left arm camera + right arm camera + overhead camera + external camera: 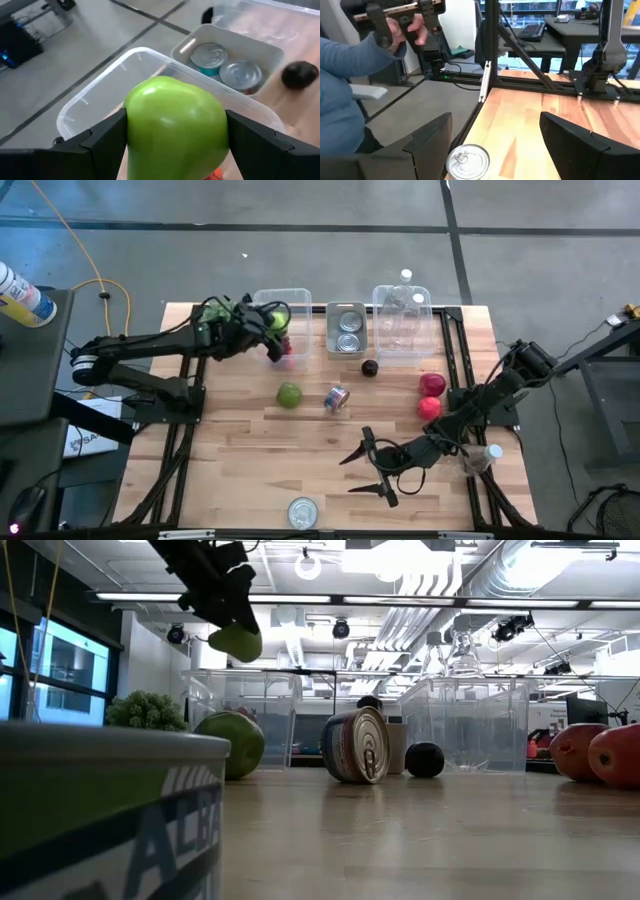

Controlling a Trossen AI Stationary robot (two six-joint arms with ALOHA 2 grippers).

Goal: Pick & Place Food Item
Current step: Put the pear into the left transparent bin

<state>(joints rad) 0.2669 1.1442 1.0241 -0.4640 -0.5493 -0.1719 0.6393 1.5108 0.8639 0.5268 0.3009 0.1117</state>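
A green pear-shaped fruit point(175, 125) hangs in the air above the left clear bin point(95, 85), which stands at the table's far edge. My left gripper point(272, 320) is shut on the fruit; the low view shows the fruit point(237, 640) high above the tabletop. A bit of red shows in the bin under the fruit point(286, 350). My right gripper point(352, 476) stands open near the table's front edge, holding nothing. A can point(467, 161) stands on the table just below and ahead of it. My left gripper pinches the green fruit between its two fingers, one finger point(107, 137) on each of the fruit's opposite sides point(135, 125). The fingers come from the table's left, slanting down. The fruit is lifted clear, over the bin's opening.
On the table lie a green apple point(289, 394), a tipped can point(337, 399), a dark round fruit point(370, 367) and two red fruits point(431, 395). A grey tray point(346, 310) with two cans and a second clear bin point(402, 340) stand at the far edge. A person's hand point(405, 30) shows beyond the table.
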